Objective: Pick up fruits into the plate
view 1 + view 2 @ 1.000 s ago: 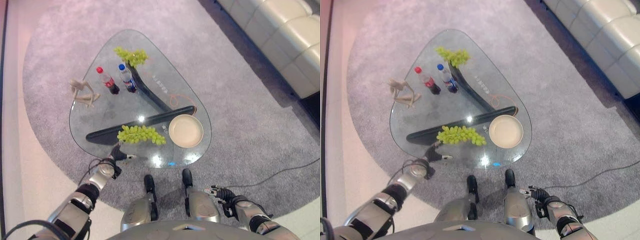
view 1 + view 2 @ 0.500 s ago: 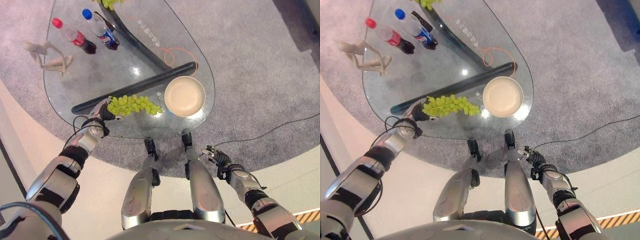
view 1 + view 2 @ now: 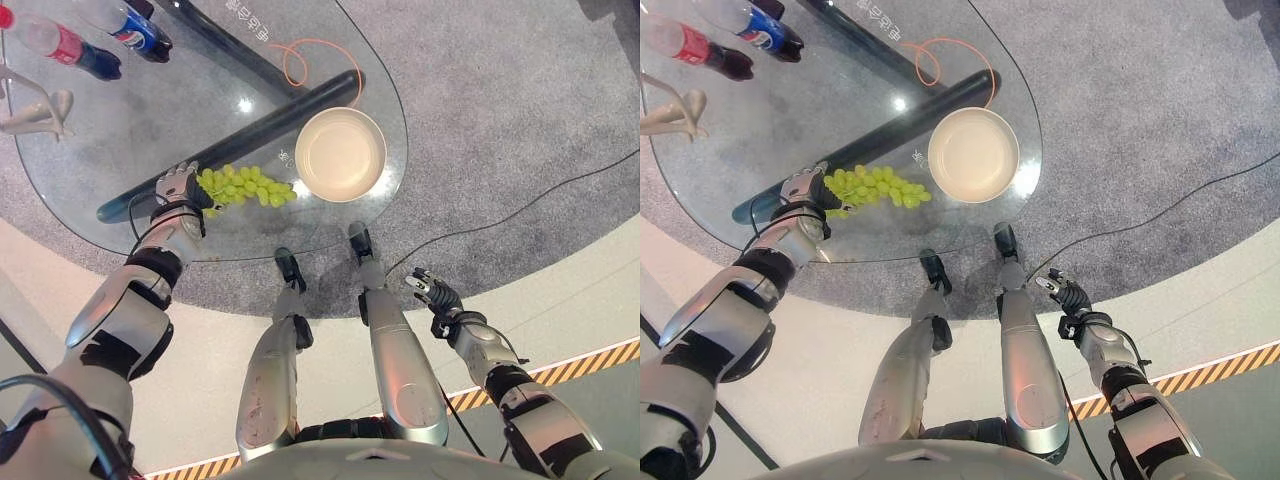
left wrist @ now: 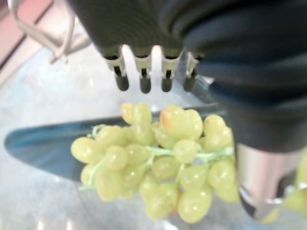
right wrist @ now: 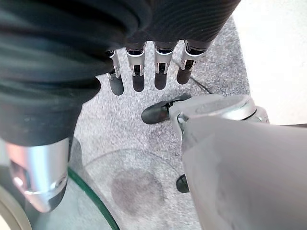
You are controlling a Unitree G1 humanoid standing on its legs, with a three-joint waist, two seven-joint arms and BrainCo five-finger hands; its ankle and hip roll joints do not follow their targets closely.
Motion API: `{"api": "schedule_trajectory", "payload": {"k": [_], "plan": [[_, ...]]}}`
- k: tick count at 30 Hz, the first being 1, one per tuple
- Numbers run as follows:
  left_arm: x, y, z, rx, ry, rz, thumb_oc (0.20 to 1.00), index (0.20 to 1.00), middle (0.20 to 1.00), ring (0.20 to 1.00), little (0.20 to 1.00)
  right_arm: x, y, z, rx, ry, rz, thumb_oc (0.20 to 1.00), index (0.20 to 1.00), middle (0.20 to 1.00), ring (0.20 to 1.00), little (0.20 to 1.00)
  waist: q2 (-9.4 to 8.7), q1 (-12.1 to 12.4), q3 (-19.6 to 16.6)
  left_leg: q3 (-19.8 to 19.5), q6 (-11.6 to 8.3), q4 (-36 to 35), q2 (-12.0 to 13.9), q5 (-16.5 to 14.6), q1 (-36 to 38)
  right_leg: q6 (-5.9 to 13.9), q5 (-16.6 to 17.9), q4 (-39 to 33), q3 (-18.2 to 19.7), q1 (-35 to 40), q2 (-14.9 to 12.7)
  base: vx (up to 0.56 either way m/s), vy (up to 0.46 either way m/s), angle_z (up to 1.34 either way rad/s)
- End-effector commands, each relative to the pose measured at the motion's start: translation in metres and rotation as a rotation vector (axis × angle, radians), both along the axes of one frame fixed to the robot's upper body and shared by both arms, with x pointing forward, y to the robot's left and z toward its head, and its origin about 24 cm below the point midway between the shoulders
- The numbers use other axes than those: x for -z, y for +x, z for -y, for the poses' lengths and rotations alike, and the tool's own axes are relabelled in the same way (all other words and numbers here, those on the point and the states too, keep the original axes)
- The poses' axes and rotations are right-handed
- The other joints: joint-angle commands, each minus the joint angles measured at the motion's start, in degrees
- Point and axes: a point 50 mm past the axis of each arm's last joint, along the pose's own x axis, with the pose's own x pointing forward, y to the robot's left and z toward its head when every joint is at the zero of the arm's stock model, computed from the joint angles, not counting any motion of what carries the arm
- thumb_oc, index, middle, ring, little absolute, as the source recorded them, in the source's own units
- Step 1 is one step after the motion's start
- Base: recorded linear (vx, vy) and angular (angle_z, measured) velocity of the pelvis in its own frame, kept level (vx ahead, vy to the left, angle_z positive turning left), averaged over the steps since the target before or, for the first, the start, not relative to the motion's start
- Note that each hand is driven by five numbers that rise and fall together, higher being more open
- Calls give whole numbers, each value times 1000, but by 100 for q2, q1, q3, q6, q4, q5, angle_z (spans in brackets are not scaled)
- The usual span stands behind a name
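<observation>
Since a second ago the left hand [image 3: 178, 190] has been brought from the table's [image 3: 120, 120] near edge right up to the grapes [image 3: 245, 186], and the head camera has been tilted down at the same time, so the shift of the whole scene is not a move of the things. In the wrist view the fingers [image 4: 142, 72] are held straight above the bunch with the thumb beside it; nothing is grasped yet, so a closing grip is judged to be the next need. The grapes, a knobbly cluster of smooth pale-green globes on thin stems, are lying on the clear, glossy glass just beside the plate [image 3: 340, 155], a round cream dish with a shallow rim. The right hand [image 3: 436, 297] is hung low over the carpet, fingers relaxed and empty.
</observation>
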Motion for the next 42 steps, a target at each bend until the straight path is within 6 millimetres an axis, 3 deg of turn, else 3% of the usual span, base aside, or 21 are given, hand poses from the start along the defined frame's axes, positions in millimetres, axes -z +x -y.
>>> {"api": "schedule_trajectory", "payload": {"k": [1, 5, 8, 16, 17, 18, 27, 42], "plan": [[-16, -9, -36, -180, 174, 46, 1000, 1000, 1000, 1000, 1000, 2, -7, -2, 18, 37, 21, 1000, 1000, 1000, 1000, 1000, -377, 31, -142, -599, 49, 1219, -179, -874, -680, -73, -698, 966, -69, -527, 257, 0, 0, 0], [-29, -10, -47, -226, 320, 2, 1000, 1000, 1000, 1000, 1000, -2, -3, -1, 32, 58, 55, 1000, 1000, 1000, 1000, 1000, -489, -27, -142, -625, 21, 1522, -163, -920, -1095, -87, -708, 1183, -60, -912, 319, -5, -20, 1], [-28, -12, -51, -243, 423, -73, 1000, 1000, 1000, 1000, 1000, -6, 1, -1, 46, 83, 79, 1000, 1000, 1000, 1000, 1000, -579, -53, -142, -667, 25, 1695, -176, -966, -1369, -102, -693, 1278, -34, -1150, 370, 3, -28, 1], [-30, -25, -59, -388, 607, -75, 1000, 1000, 1000, 1000, 1000, -15, 6, -8, 72, 209, 146, 1000, 1000, 1000, 1000, 1000, -647, -13, -142, -781, 32, 1817, -224, -998, -1822, -108, -652, 1358, -34, -1558, 429, 1, -4, 0], [-30, -24, -57, -379, 613, -67, 862, 862, 862, 862, 862, -16, 6, -10, 70, 223, 157, 1000, 1000, 1000, 1000, 1000, -651, -8, -142, -792, 36, 1825, -233, -1005, -1849, -107, -652, 1364, -34, -1583, 433, 0, 0, 0], [-31, -23, -55, -371, 617, -63, 200, 200, 200, 200, 200, -16, 7, -10, 69, 231, 162, 1000, 1000, 1000, 1000, 1000, -654, -6, -142, -799, 40, 1830, -238, -1010, -1864, -106, -654, 1370, -34, -1597, 436, -9, -44, 0], [-54, -8, -23, -305, 597, 60, 200, 200, 200, 200, 200, -26, 11, -30, 62, 313, 213, 1000, 1000, 1000, 1000, 1000, -673, 72, -142, -935, 90, 1887, -341, -1040, -2036, -93, -606, 1404, -115, -1744, 442, -8, -55, 5], [-52, -3, -22, -255, 529, 83, 200, 200, 200, 200, 200, -16, 3, -24, 82, 326, 181, 1000, 1000, 1000, 1000, 1000, -677, 11, -142, -889, 115, 1789, -364, -1058, -1772, -78, -530, 1301, -107, -1559, 445, -2, -7, 1]]}}
